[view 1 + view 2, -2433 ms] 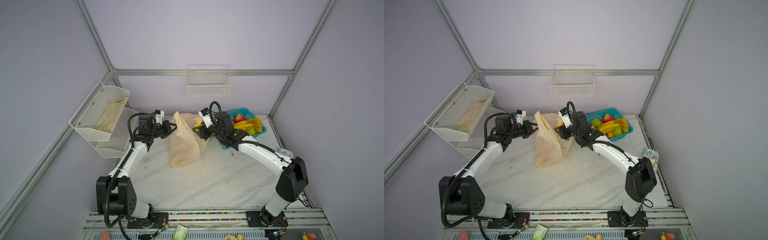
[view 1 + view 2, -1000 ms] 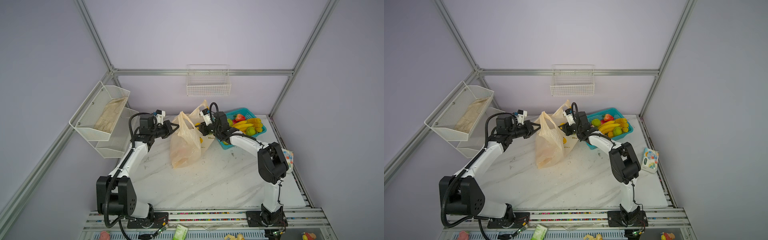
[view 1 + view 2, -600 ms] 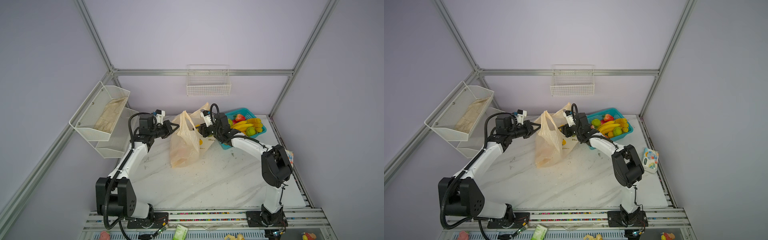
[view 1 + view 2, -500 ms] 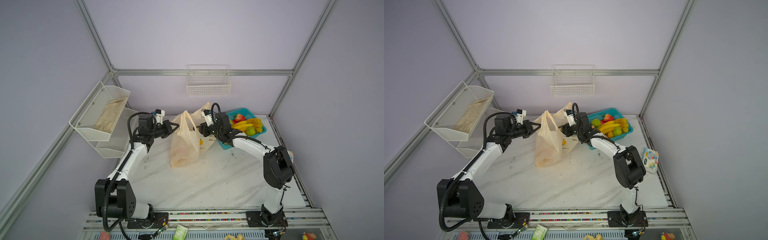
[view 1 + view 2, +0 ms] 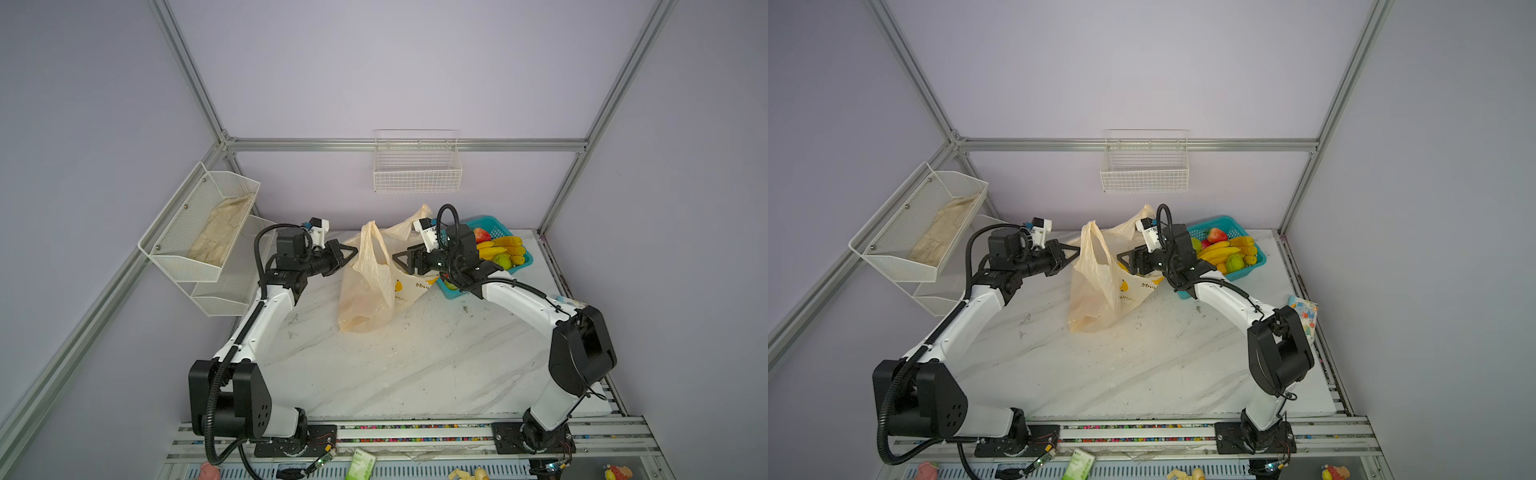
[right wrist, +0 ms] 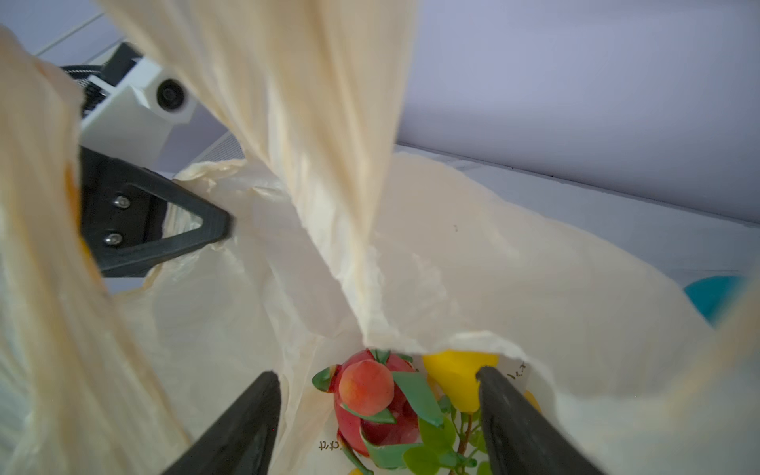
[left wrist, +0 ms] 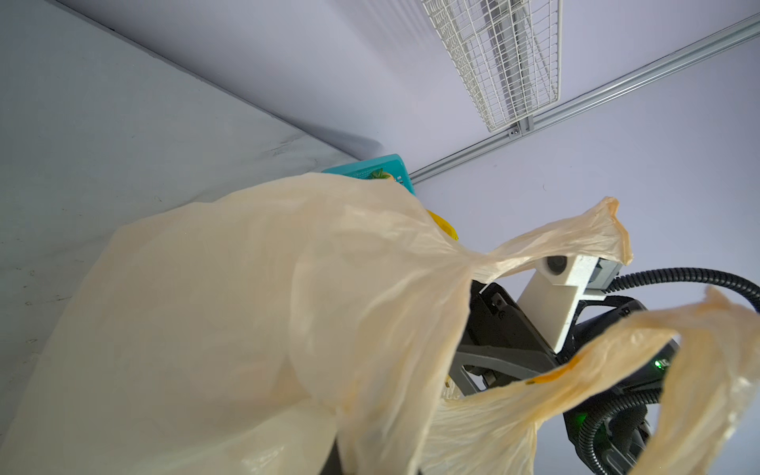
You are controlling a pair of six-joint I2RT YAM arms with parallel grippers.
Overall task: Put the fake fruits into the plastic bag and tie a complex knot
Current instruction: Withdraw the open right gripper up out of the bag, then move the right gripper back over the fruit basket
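Note:
The cream plastic bag (image 5: 365, 291) (image 5: 1100, 291) stands at the back of the marble table, its mouth held open. My left gripper (image 5: 354, 251) (image 5: 1076, 249) is shut on the bag's left rim; film (image 7: 246, 308) hides its jaws in the left wrist view. My right gripper (image 5: 397, 259) (image 6: 376, 411) hangs open over the mouth, holding nothing. Below it inside the bag lie a pink dragon fruit (image 6: 395, 411), a peach (image 6: 366, 386) and a yellow fruit (image 6: 456, 370). More fake fruits (image 5: 498, 249) fill the teal basket (image 5: 494, 219). The handle loops (image 5: 372, 237) are loose; no knot is in view.
A white wire basket (image 5: 415, 174) hangs on the back wall. On the left wall a white mesh shelf (image 5: 199, 232) holds a folded cloth. A small colourful packet (image 5: 1304, 311) lies at the table's right edge.
My right gripper's jaws have spread wider over the bag's mouth and its elbow has swung out to the right. The left gripper has stayed shut on the bag.

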